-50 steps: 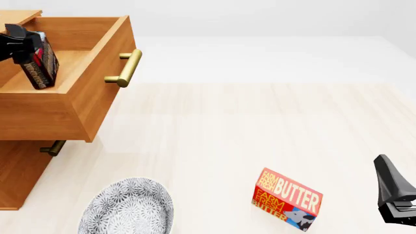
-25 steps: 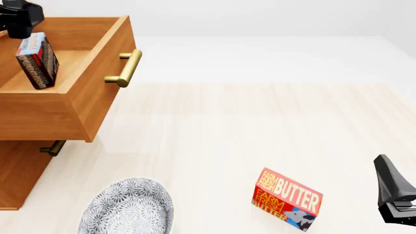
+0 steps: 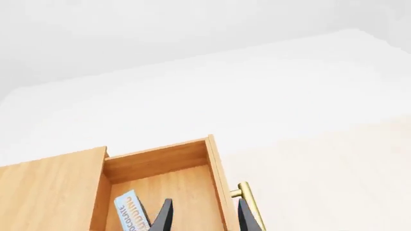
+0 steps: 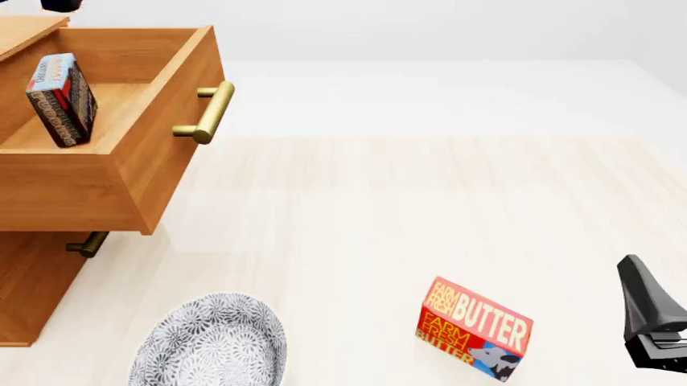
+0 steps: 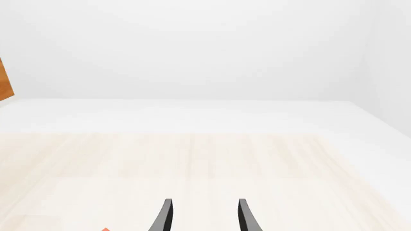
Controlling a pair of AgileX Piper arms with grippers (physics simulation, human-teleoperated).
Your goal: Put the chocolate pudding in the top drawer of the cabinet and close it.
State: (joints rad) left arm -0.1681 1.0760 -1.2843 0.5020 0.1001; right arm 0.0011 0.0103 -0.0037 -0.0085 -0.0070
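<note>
**Pudding box in the open top drawer**

Left wrist view: your left gripper [image 3: 204, 216] hung above the orange-brown wooden top drawer [image 3: 163, 161], jaws apart and empty.

Front view: the small blue, red and brown chocolate pudding box [image 4: 61, 99] stood tilted inside it.

Right wrist view: your right gripper [image 5: 204, 216] hung over the pale desk [image 5: 205, 159], jaws apart.
</note>
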